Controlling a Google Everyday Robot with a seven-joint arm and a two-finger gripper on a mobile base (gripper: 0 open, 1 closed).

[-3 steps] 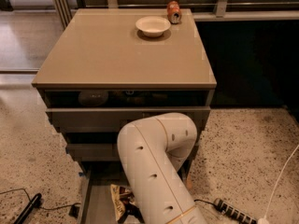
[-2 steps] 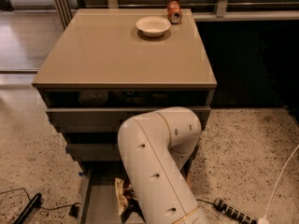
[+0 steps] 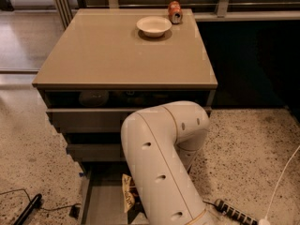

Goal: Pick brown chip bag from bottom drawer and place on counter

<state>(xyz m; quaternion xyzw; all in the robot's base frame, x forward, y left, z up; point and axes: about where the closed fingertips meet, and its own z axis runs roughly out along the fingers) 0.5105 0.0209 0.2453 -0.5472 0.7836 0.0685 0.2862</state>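
A: Locate the brown chip bag (image 3: 127, 192).
B: In the open bottom drawer (image 3: 100, 201), partly behind the arm (image 3: 159, 168).
A: And the gripper (image 3: 136, 210)?
B: Down beside the bag (largely hidden by the arm); closed.

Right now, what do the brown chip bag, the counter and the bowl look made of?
The brown chip bag looks like thin plastic film: creased, printed edge. The counter seems laminate or coated board: smooth, soft sheen. The bowl looks ceramic or plastic, off-white; I cannot tell which. The gripper is largely hidden behind the arm, low at the bottom drawer.
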